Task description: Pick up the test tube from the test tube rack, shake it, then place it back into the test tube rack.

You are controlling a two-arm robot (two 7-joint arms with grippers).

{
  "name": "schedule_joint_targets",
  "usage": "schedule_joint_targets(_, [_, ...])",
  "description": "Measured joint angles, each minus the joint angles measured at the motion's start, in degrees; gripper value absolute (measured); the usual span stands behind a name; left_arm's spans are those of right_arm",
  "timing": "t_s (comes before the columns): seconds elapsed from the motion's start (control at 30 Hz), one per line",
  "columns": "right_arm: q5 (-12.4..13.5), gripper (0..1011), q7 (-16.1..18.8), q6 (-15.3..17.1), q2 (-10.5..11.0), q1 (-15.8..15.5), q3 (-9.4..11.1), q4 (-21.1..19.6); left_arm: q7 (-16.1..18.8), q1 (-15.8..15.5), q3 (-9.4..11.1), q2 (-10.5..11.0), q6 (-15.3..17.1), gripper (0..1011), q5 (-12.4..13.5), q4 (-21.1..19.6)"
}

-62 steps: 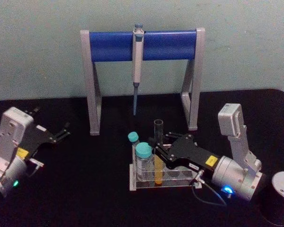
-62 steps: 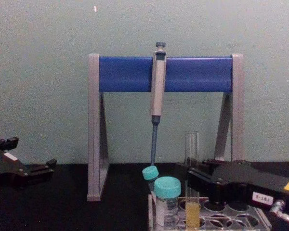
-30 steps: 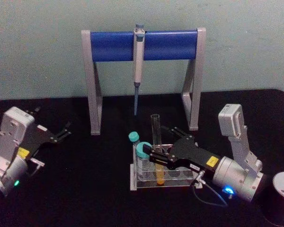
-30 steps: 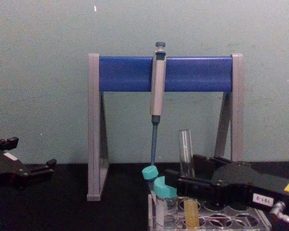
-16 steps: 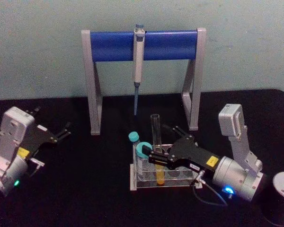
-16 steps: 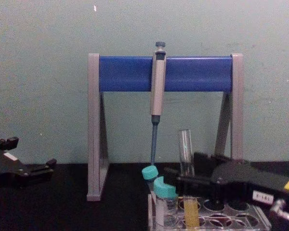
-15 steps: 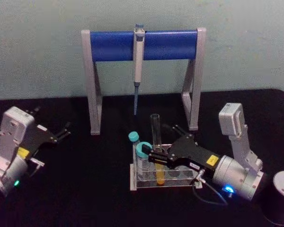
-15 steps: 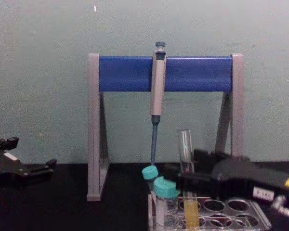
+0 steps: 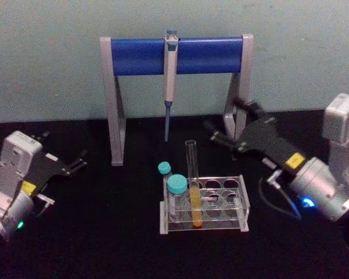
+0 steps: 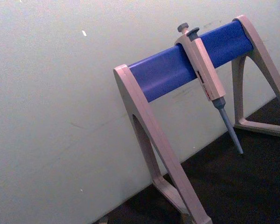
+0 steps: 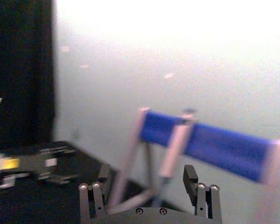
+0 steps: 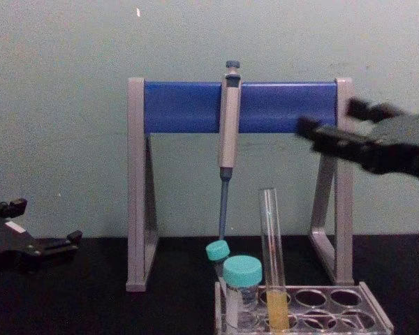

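The right claw (image 9: 224,129) hangs in the air with its fingers (image 11: 92,198) apart and nothing between them, above and to the right of the test tube rack (image 9: 242,204), up near the right leg of the pipette stand (image 9: 175,55). It stands well apart from the test tube (image 9: 193,181), which sits in a front hole of the rack, leaning a little, with yellow liquid in its lower part. Judging by that, the tube seems to be resting in the rack on its own, and the claw's open, lifted pose suits either a release or an approach; which one cannot be read from this moment.

Two teal-capped tubes (image 9: 175,195) stand just beside the test tube on its left. A pipette (image 9: 169,78) hangs from the stand's blue bar behind the rack.

The left claw (image 9: 75,163) is held still just above the black worktop (image 9: 104,232), far left of the rack, fingers apart and empty. In the chest view the rack's lower edge is cut off, and the right claw is smeared at the edge.
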Motion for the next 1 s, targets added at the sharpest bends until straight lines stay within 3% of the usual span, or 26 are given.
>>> schedule_joint_targets(0.1, [-3.54, 1000, -5.32, -1.17, -0.31, -2.08, 2.34, -1.27, 0.0, 0.0, 0.0, 0.0, 0.0, 1001, 0.0, 0.0])
schedule_joint_targets(0.23, [-10.21, 1000, -14.48, -1.11, -1.25, -5.61, 5.07, -2.14, 0.0, 0.0, 0.0, 0.0, 0.0, 1001, 0.0, 0.0])
schedule_joint_targets(0.27, [-10.21, 1000, -14.48, -1.11, -1.25, -5.61, 5.07, -2.14, 0.0, 0.0, 0.0, 0.0, 0.0, 1001, 0.0, 0.0])
schedule_joint_targets(0.37, [-13.13, 1000, -19.18, 0.36, -2.51, -8.02, 6.48, -1.26, 0.0, 0.0, 0.0, 0.0, 0.0, 1001, 0.0, 0.0])
schedule_joint_targets(0.63, [-15.02, 1000, -22.21, 5.81, -4.62, -10.08, 7.07, 2.43, 0.0, 0.0, 0.0, 0.0, 0.0, 1001, 0.0, 0.0])
schedule_joint_targets(0.77, [-15.8, 1000, -22.25, 8.76, -5.41, -10.09, 6.87, 4.68, 0.0, 0.0, 0.0, 0.0, 0.0, 1001, 0.0, 0.0])
schedule_joint_targets(1.0, [-16.44, 1000, -21.0, 11.09, -6.46, -9.32, 6.77, 7.26, 0.0, 0.0, 0.0, 0.0, 0.0, 1001, 0.0, 0.0])
